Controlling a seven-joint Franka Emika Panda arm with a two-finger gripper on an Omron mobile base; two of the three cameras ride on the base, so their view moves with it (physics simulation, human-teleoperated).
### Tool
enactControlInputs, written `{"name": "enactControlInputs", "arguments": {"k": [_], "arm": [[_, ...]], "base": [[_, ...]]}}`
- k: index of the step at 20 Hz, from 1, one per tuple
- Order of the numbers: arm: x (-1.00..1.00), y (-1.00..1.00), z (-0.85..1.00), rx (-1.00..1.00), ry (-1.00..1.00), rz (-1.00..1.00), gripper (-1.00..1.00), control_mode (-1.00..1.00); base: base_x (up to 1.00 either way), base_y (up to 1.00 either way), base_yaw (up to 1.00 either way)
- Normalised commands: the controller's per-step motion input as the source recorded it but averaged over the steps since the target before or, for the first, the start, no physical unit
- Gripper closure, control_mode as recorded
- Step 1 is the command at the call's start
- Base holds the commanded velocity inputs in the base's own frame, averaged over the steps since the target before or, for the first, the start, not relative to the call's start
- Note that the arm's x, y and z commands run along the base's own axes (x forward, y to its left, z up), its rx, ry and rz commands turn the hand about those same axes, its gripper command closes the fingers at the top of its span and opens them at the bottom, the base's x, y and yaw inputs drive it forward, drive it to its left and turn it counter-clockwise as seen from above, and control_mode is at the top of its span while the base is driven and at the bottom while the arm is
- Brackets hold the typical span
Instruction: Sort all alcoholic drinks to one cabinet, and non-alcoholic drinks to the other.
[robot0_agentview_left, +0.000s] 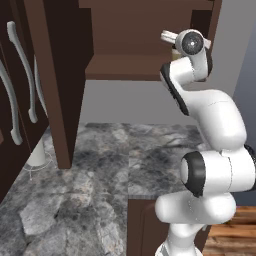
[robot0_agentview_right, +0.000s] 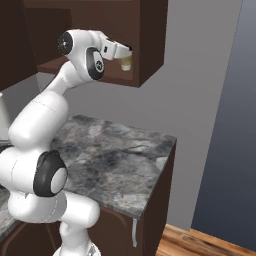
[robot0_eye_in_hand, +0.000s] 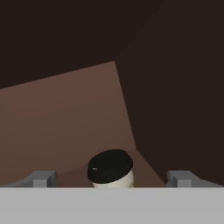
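While the arm reaches up into the open wall cabinet (robot0_agentview_right: 150, 45), one tan coffee cup (robot0_eye_in_hand: 110, 169) with a black lid stands on the cabinet floor near its far right corner; in the hand view it sits between the two finger tips, and the jaws are spread wide with a clear gap to the cup on each side, so I judge it set down rather than held; the right base view shows the same cup (robot0_agentview_right: 126, 62) just beyond the gripper (robot0_agentview_right: 123, 51) at the cabinet's open front. By that reading one non-alcoholic drink is placed; the second cup and both bottles are left. The cabinet is dark brown wood, flat and matte inside; the cup is a pale paper cylinder under a rounded glossy lid; the bench (robot0_agentview_left: 100, 165) is mottled grey stone; slim curved silver handles (robot0_agentview_left: 22, 70) run down the doors at the left.
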Motion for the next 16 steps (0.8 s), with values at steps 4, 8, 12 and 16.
{"name": "enactControlInputs", "arguments": {"k": [4,8,12,16], "arm": [[-0.71,0.00,-0.04,0.00,0.13,0.06,-1.00,-1.00],[-0.69,0.02,-0.15,0.00,0.15,0.14,-1.00,-1.00],[-0.63,0.07,-0.18,0.00,0.15,0.21,-1.00,-1.00],[-0.42,0.12,-0.15,0.00,0.16,0.20,-1.00,-1.00]], "base": [[0.00,0.00,0.00],[0.00,0.00,0.00],[0.00,0.00,0.00],[0.00,0.00,0.00]]}}
